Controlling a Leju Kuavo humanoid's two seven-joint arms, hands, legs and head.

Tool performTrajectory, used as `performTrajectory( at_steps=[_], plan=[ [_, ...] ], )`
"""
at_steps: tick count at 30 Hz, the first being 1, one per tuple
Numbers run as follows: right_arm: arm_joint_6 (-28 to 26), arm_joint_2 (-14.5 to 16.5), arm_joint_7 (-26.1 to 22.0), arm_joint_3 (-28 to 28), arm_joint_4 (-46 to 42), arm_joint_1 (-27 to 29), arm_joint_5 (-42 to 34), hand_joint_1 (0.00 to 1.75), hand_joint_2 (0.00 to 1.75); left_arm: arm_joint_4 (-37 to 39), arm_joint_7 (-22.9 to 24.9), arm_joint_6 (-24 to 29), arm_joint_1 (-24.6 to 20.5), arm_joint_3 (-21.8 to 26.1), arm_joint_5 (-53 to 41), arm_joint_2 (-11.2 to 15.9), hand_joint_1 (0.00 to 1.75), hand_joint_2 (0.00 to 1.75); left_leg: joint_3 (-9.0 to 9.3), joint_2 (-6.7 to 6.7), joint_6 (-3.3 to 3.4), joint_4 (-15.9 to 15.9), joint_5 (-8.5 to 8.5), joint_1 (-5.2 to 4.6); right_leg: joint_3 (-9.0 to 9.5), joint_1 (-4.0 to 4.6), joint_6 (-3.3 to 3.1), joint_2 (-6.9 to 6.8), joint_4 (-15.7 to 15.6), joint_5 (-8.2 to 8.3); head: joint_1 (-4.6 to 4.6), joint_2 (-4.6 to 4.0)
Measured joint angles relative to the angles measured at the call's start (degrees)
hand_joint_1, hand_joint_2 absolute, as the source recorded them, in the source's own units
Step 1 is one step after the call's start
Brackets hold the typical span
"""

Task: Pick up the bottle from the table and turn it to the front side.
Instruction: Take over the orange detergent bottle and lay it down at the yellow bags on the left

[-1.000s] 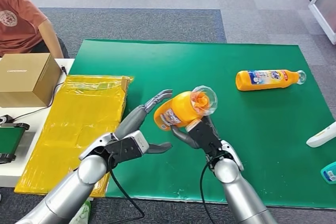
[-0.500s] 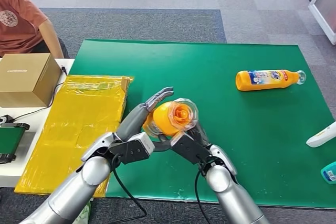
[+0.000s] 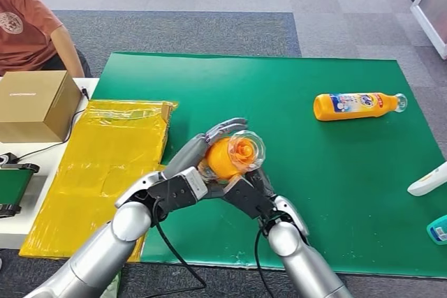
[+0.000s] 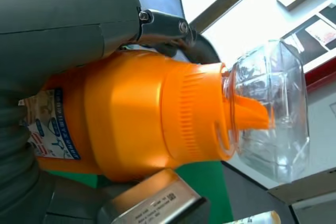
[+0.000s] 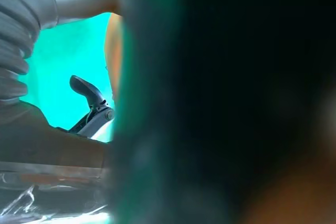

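An orange bottle (image 3: 228, 158) with a clear cap (image 3: 250, 147) is held above the green mat (image 3: 295, 88), cap pointing up toward me. My right hand (image 3: 248, 197) grips it from below and the right. My left hand (image 3: 186, 176) wraps it from the left, fingers (image 3: 224, 129) lying over its top. In the left wrist view the bottle (image 4: 150, 114) sits between a finger (image 4: 158, 24) and the thumb, its label partly hidden by the hand. The right wrist view is mostly dark blur, with a sliver of the bottle (image 5: 113, 51).
A second orange bottle (image 3: 355, 105) lies on its side at the mat's far right. A yellow bag (image 3: 105, 165) and a cardboard box (image 3: 34, 102) are to the left, with a seated person (image 3: 26, 26) behind. White (image 3: 428, 179) and teal (image 3: 438, 229) items lie at the right edge.
My right hand carried the bottle leftward and tipped its cap more toward me. My left hand moved in and its fingers closed over the bottle.
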Motion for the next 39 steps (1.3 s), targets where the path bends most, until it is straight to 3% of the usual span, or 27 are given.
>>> performTrajectory(
  at_steps=[9,10,13,14,20,29,33,39],
  plan=[
    [-0.2,0.1,-0.2,0.0,1.0,-0.2,-0.4,1.75,1.75,0.2,0.2,-0.1,-0.2,-0.2,0.7,0.6,1.75,1.75,0.0,0.0,0.0,0.0,0.0,0.0,-0.01,0.0,0.0,0.0,0.0,0.0,0.01,0.01],
    [-0.2,0.1,-0.2,0.0,1.0,-0.2,-0.5,1.53,1.75,0.2,0.2,-0.1,-0.2,-0.2,0.7,0.6,1.75,1.75,0.0,0.0,0.0,0.0,0.0,0.0,-0.01,0.0,0.0,0.0,0.0,0.0,0.01,0.01],
    [-0.3,0.1,-0.1,0.0,1.0,-0.2,-0.9,0.22,1.75,0.2,0.2,0.1,-0.3,-0.2,0.6,0.8,1.75,1.75,0.0,0.0,0.0,0.0,0.0,0.0,0.0,0.0,0.0,0.0,0.0,0.0,0.01,0.01],
    [-0.3,0.1,0.0,-0.1,1.0,-0.2,-1.1,0.0,1.75,0.2,0.2,0.3,-0.3,-0.2,0.5,0.9,1.75,1.75,0.0,0.0,0.0,0.0,0.0,0.0,0.0,0.0,0.0,0.0,0.0,0.0,0.0,0.01],
    [-1.1,0.1,1.0,-1.4,0.6,-0.3,-3.4,0.0,1.75,-0.4,-0.1,7.0,0.8,-0.2,-6.4,1.0,1.75,1.75,0.0,0.0,0.0,0.0,0.0,0.0,-0.01,0.0,0.0,0.0,0.0,0.0,0.0,0.0],
    [-2.3,-0.5,1.1,-8.5,-3.3,1.3,-7.1,0.0,1.75,-4.4,-0.9,17.8,5.4,1.9,-17.8,1.6,1.75,1.75,0.0,0.0,0.0,0.0,-0.01,0.0,-0.02,-0.01,0.0,0.0,0.0,0.0,0.0,0.01],
    [-3.0,-0.9,0.9,-11.6,-5.2,2.3,-8.1,0.0,1.75,-6.3,0.3,25.4,7.1,2.7,-29.3,2.0,1.75,1.75,0.0,0.0,0.01,0.0,-0.01,0.0,-0.02,-0.01,0.0,0.0,0.0,0.0,0.0,0.01],
    [-3.8,-1.0,0.6,-15.1,-8.6,3.4,-8.8,0.0,1.75,-6.8,8.1,35.9,9.3,3.9,-51.5,2.5,1.75,1.75,0.0,0.0,0.01,0.0,-0.01,0.0,-0.01,-0.01,0.0,0.0,0.0,0.0,0.0,0.01]
  ],
)
